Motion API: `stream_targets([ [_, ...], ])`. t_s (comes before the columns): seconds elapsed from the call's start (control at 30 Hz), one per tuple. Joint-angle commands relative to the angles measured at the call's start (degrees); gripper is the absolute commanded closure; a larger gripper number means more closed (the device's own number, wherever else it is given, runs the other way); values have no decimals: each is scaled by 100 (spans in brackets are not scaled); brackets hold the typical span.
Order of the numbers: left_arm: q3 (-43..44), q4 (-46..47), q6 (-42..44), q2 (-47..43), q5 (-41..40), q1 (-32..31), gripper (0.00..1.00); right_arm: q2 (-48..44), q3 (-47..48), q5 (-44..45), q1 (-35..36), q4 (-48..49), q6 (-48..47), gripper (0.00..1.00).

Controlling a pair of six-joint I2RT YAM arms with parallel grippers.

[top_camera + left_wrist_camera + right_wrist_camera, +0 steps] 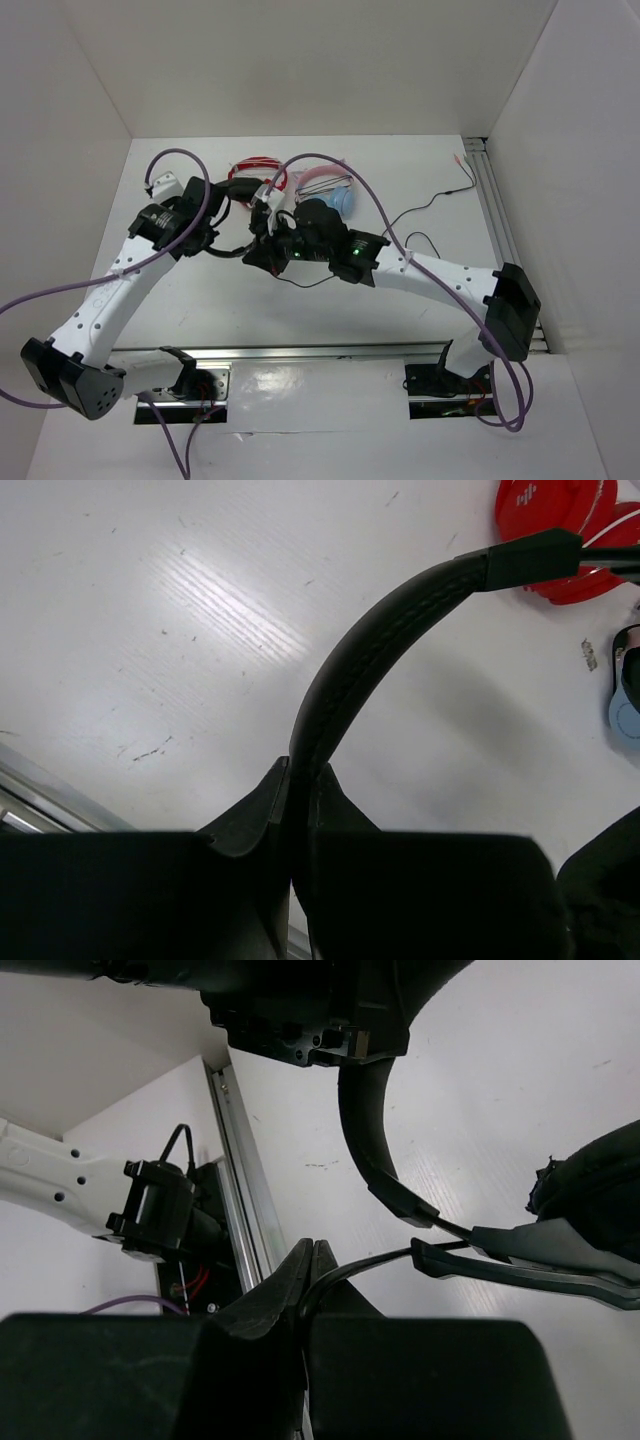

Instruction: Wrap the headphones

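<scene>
left fingers (300, 778) clamp the padded headband of the headphones (370, 630), held over the mid-bench (150, 630); right fingers (312, 1256) pinch shut on their thin black strand. red headphones (560, 520) and light blue headphones (627, 695) lie close behind.

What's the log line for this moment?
left jaws: shut on headphones headband | right jaws: shut on headphones cable

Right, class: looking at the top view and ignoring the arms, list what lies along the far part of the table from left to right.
red headphones → light blue and pink headphones → thin black cable → metal rail
</scene>
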Motion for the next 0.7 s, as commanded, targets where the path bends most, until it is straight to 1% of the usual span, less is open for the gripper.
stream_targets([
  [0.0, -122, 222, 353, -42, -212, 121, 100, -61, 551, -391, -51, 99, 41, 100],
  [0.13, -201, 406, 616, 11, -90, 182, 100, -60, 674, -496, -104, -15, 41, 100],
  [0.17, -201, 407, 669, 11, -89, 182, 100, 9, 857, -593, -104, -68, -20, 100],
  [0.27, -140, 346, 669, 143, -89, 313, 100, 334, 1357, -1251, -104, -551, -152, 100],
  [0.3, -140, 346, 617, 204, -89, 401, 100, 527, 1481, -1653, -104, -891, -300, 100],
  [0.33, -79, 346, 617, 204, -28, 584, 100, 607, 1596, -1788, -104, -1112, -398, 100],
  [0.5, 89, 346, 959, 380, -27, 868, 100, 967, 2141, -2341, -156, -2587, -1100, 100],
  [0.57, 28, 494, 1248, 380, -27, 868, 100, 1020, 2211, -2509, -322, -2836, -1224, 100],
  [0.67, -252, 933, 1730, 302, 288, 868, 100, 1082, 2212, -2992, -481, -3109, -1374, 100],
])
